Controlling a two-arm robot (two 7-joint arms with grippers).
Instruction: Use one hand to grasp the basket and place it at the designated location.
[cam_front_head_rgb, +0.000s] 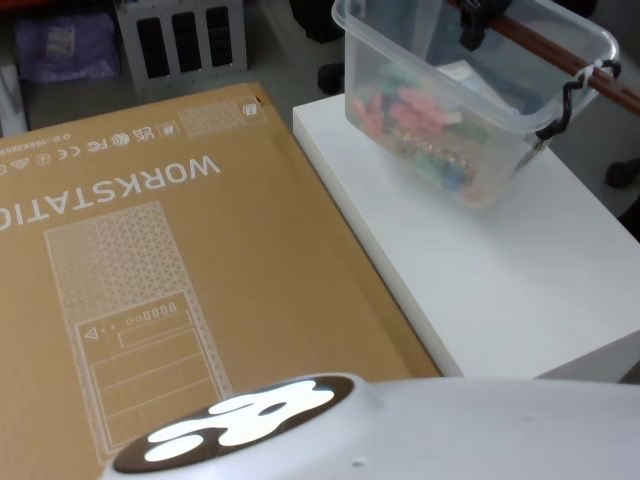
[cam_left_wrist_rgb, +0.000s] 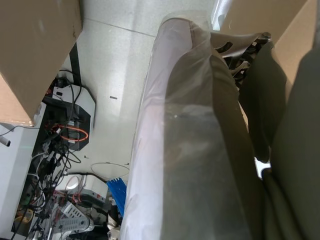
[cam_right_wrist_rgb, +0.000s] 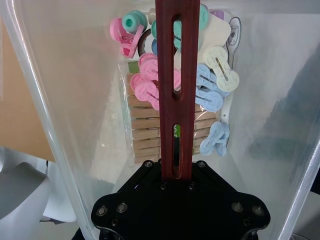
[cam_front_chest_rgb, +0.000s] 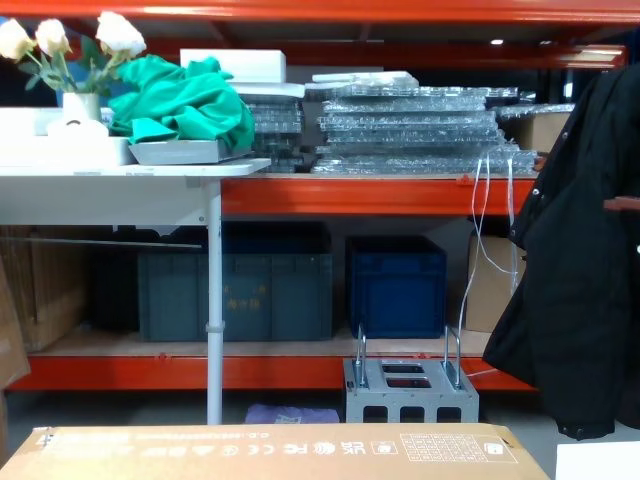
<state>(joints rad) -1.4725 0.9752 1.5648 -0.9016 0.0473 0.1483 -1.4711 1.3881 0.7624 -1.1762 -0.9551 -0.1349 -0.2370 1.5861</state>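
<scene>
Right gripper (cam_front_head_rgb: 470, 24) poised above basket (cam_front_head_rgb: 432, 72) at white table (cam_front_head_rgb: 480, 290), fingers clenched on its raised red-brown handle (cam_right_wrist_rgb: 175, 75)

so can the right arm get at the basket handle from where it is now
Probably yes: the right gripper sits right at the handle over the basket, with nothing between them.

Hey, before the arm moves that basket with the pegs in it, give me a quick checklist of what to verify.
1. Right gripper closed on the handle: ok.
2. Grip centred along the handle: cannot tell.
3. Basket lifted clear of the white table: cannot tell.
4. Pegs all inside the basket: ok.
5. Free space left of the table: not ok, a cardboard box lies close alongside.
</scene>
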